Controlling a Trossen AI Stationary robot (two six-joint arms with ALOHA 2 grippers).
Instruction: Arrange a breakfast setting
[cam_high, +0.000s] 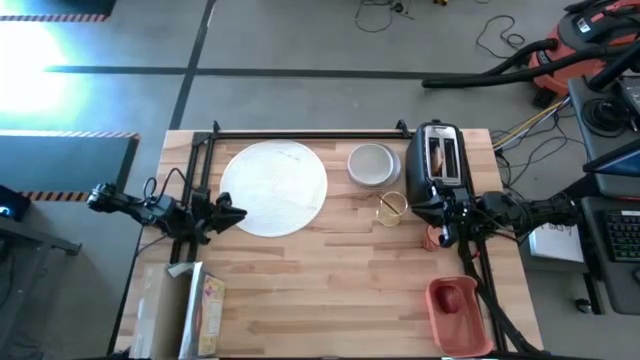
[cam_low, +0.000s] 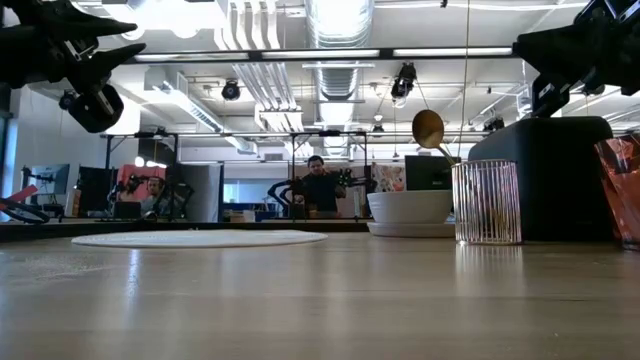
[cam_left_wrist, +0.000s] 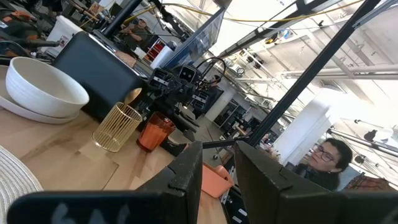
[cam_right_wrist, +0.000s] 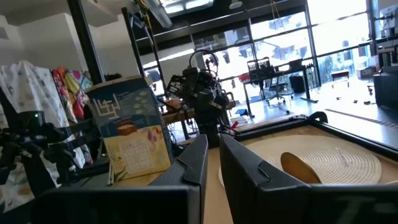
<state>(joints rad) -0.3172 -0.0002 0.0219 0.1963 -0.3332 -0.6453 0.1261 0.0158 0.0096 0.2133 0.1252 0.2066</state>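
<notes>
Right now my right claw (cam_high: 436, 236), clenched on nothing, hovers just beside the small red cup (cam_high: 434, 238), nearer it than my left claw (cam_high: 232, 213).

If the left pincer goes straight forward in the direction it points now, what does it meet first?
Probably the plate: the left pincer points right along the table at its near edge. It seems to be raised, so it may pass over toward the glass.

Grey concrete floor (cam_high: 300, 40), ceiling ducts (cam_low: 340, 20), bright strip lights (cam_low: 460, 52).
</notes>
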